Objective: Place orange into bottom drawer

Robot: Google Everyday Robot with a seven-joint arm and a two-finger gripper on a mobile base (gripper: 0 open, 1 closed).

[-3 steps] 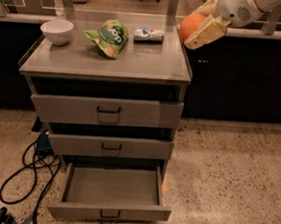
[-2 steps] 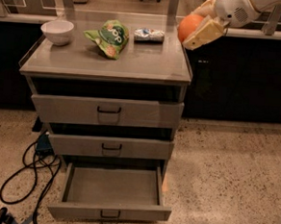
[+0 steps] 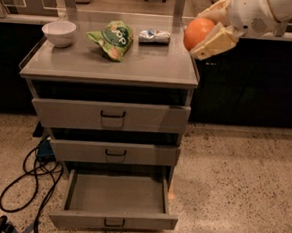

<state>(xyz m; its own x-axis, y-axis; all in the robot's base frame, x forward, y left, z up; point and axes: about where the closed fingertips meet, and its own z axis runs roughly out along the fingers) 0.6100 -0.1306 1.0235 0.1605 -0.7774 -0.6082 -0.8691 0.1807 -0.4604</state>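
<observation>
- At the upper right of the frame, the robot's white arm reached in from the edge, ending in the gripper [image 3: 202,35] with cream-coloured jaws.
- The jaws pinched the orange [image 3: 196,32], one above it and one below.
- The orange hung in the air by the right rear corner of the counter [image 3: 139,68], well above the drawers.
- On the counter sat a white bowl [image 3: 58,32] at upper left, a green snack bag [image 3: 111,40] near the middle, and a small silvery packet [image 3: 154,36] just to the bag's right.
- Below the counter, the grey cabinet had three drawers, each with a small black handle.
- The top drawer [image 3: 111,115] and middle drawer [image 3: 114,152] each stood a little way out.
- The bottom drawer [image 3: 112,220], at the lower centre of the frame, was pulled far out, with its grey inside floor showing.
- Black cables [image 3: 26,180] lay looped on the speckled floor [image 3: 241,185] at lower left, beside the cabinet.
</observation>
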